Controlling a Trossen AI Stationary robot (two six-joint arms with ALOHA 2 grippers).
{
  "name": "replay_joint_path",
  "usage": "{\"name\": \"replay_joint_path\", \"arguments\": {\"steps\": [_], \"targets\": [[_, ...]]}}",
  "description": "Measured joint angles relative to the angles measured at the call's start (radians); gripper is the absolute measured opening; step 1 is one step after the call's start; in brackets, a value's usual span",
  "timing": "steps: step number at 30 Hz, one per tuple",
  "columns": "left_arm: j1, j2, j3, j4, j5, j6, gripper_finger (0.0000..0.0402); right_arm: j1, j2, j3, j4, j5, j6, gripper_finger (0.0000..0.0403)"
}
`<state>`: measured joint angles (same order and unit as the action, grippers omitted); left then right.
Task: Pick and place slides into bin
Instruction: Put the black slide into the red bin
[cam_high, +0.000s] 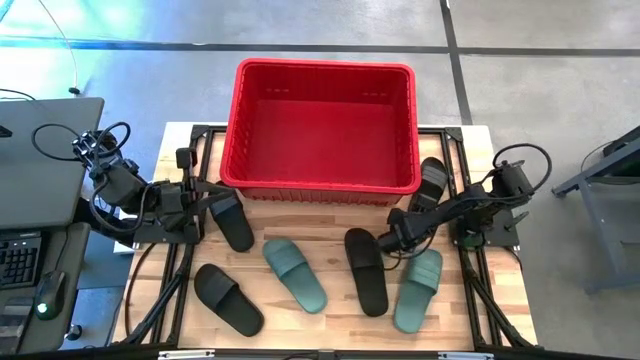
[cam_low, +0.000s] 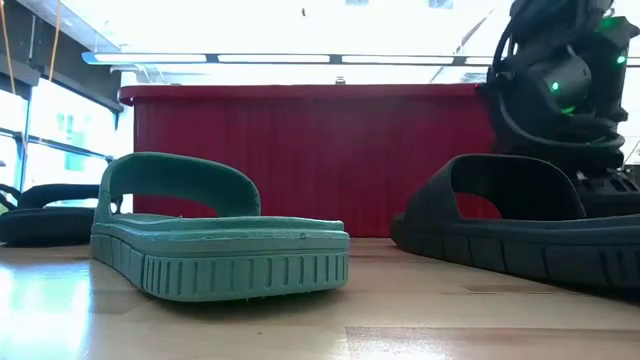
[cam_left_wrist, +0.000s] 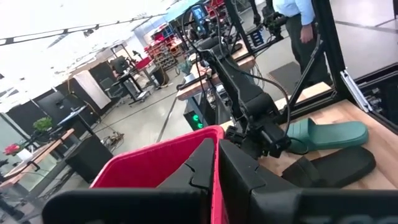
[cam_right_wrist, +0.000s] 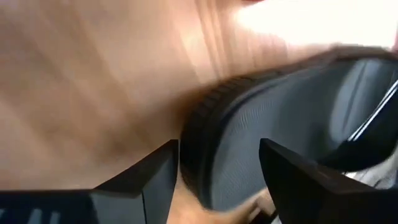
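The red bin (cam_high: 322, 128) stands at the table's far middle. Six slides lie on the table. Four are black (cam_high: 232, 221) (cam_high: 228, 300) (cam_high: 366, 271) (cam_high: 432, 182) and two are green (cam_high: 295, 275) (cam_high: 418, 290). My right gripper (cam_high: 384, 240) is open and low over the near end of the black slide by the bin's near right corner. That end's rim lies between its fingers, with a gap showing on each side (cam_right_wrist: 217, 163). My left gripper (cam_left_wrist: 214, 171) is shut and empty. It rests at the table's left by the bin's near left corner (cam_high: 196, 196).
The low view shows a green slide (cam_low: 220, 240) and the middle black slide (cam_low: 520, 225) in front of the bin's near wall (cam_low: 300, 150). Black frame rails run along the table's left and right edges. A person stands in the room beyond (cam_left_wrist: 298, 25).
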<state>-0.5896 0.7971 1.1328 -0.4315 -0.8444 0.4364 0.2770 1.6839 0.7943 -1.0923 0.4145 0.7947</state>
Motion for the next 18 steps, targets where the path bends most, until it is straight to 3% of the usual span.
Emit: {"name": "replay_joint_path", "arguments": {"steps": [4,10,15,18], "targets": [[0.0,0.0,0.0,-0.015,0.0,-0.001,0.0012,-0.032,-0.008,-0.053,0.103,-0.032,-0.073,0.0198],[0.0,0.0,0.0,-0.016,0.0,-0.001,0.0012,-0.04,-0.012,-0.06,0.094,-0.037,-0.013,0.0166],[0.0,0.0,0.0,-0.017,0.0,-0.001,0.0012,-0.041,-0.023,-0.06,0.117,-0.073,-0.027,0.0091],[0.0,0.0,0.0,-0.017,-0.001,-0.001,0.0012,-0.041,-0.025,-0.06,0.126,-0.095,0.048,0.0031]]}}
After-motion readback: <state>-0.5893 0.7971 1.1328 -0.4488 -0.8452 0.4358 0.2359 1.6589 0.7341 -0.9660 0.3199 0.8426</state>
